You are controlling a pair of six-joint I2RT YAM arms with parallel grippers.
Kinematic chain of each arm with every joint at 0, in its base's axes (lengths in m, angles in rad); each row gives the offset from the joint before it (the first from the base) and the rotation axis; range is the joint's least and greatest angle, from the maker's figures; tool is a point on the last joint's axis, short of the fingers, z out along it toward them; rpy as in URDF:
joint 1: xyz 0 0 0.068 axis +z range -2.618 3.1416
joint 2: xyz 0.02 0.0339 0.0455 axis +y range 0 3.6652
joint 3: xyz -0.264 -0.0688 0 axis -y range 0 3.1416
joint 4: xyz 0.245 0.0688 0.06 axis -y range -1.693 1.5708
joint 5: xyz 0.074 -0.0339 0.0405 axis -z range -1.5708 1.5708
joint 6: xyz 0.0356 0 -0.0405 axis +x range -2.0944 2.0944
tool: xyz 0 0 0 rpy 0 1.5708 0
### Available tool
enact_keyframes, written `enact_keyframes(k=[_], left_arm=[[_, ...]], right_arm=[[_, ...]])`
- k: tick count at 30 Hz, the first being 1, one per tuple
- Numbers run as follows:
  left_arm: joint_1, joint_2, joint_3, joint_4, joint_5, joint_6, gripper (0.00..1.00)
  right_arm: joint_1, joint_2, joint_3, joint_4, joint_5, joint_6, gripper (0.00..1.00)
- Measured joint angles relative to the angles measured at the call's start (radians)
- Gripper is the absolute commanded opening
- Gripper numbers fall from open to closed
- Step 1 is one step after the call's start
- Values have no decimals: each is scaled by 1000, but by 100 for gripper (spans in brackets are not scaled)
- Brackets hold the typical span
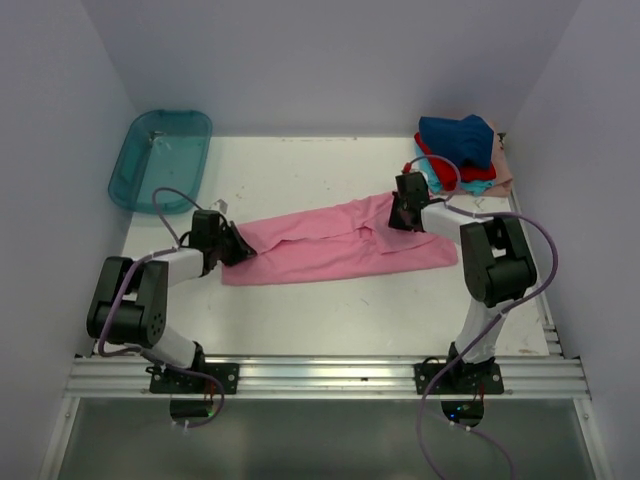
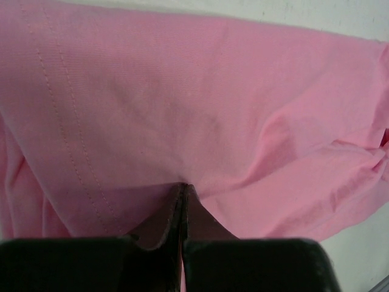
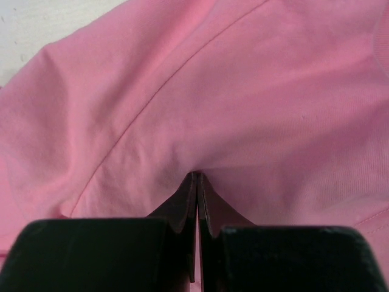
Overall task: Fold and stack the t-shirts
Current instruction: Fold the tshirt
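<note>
Tub (image 1: 160,160), translucent teal, at the bench's (image 1: 330,320) far-left corner. Pink t-shirt (image 1: 330,245) lies stretched across mid-bench; left hand (image 1: 238,248) and right hand (image 1: 403,215), arms low and reaching inward, each pinch one end, fingers closed. Other t-shirts (image 1: 460,150) piled far right, navy uppermost.

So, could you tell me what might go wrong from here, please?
The left pincer and right pincer each pinch only a small fold of the pink shirt, so it might slip free. The shirt lies creased, so a fold may be uneven. The stack near the right pincer could get knocked.
</note>
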Motion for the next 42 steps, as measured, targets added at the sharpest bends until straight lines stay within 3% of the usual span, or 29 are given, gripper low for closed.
enact_keyframes(k=[10,20,26,29,34,37,42], left_arm=[[-59,-267,-131,-236,38,22,0],[-279,-453,-182,-357,62,-58,0],[-326,-466,-190,-416,7,-79,0],[-331,-539,-140,-500,-109,-74,0],[-331,-576,66,-528,-310,-27,0],[-324,-511,155,-500,-407,11,0],[-245,-269,182,-460,-404,59,0]], right_arm=[[1,193,279,-80,-68,1,0],[1,505,787,-250,-241,-9,0],[1,654,1049,-365,-314,-14,0],[0,660,1056,-367,-331,-18,0],[-1,630,988,-316,-341,-19,0],[-1,611,950,-293,-346,-22,0],[-1,579,896,-280,-362,-27,0]])
